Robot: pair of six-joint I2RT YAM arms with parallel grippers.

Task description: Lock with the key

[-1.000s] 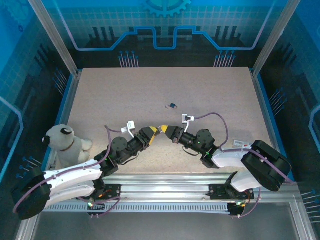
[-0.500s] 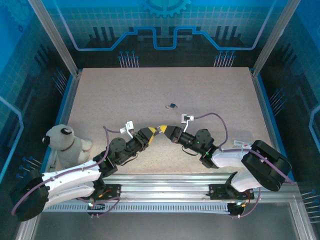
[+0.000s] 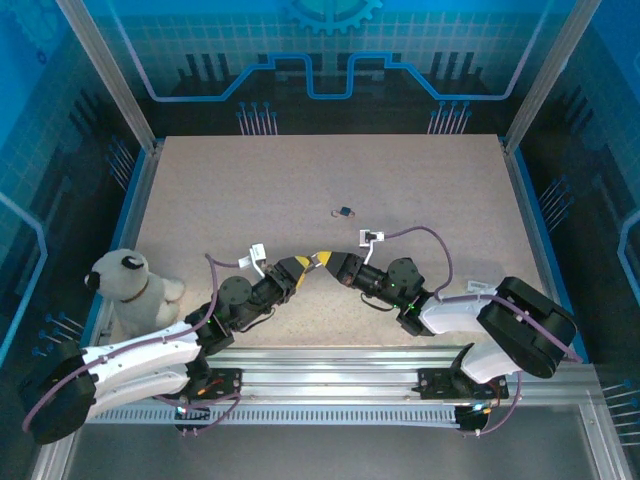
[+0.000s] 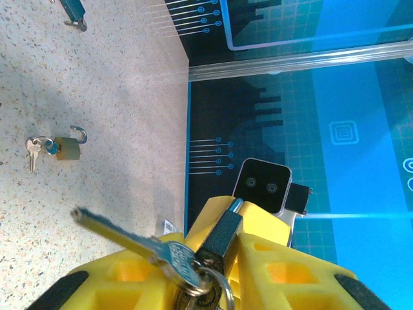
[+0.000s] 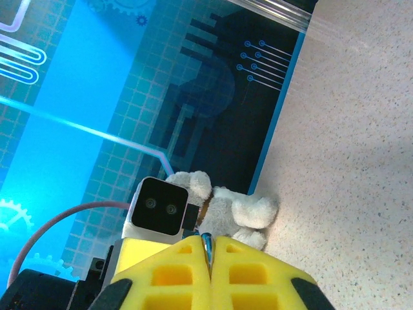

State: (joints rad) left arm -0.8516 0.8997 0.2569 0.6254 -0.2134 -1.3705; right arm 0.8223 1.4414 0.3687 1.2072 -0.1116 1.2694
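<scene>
The left fingers (image 4: pixel 277 271) are closing on a small black lock (image 4: pixel 218 236). A key ring (image 4: pixel 193 278) sits at the grip, and a spare key (image 4: pixel 110 227) juts out from it, its tip free in the air. The right fingers (image 5: pixel 258 265) are pinched tight on a thin sliver of metal (image 5: pixel 206 244), which I take to be the shackle of that lock. From above, the two pairs of fingers meet tip to tip over the near middle of the table (image 3: pixel 430 190), with the lock held between them off the surface.

The step in hand looks like the left hand closing on the lock while the right holds the shackle. The next move calls for the left fingers to finish closing on the lock and the right ones then to let go of the shackle, neither arm pulling away.

Farther off, a brass padlock (image 4: pixel 66 148) lies on the table with its shackle open.
</scene>
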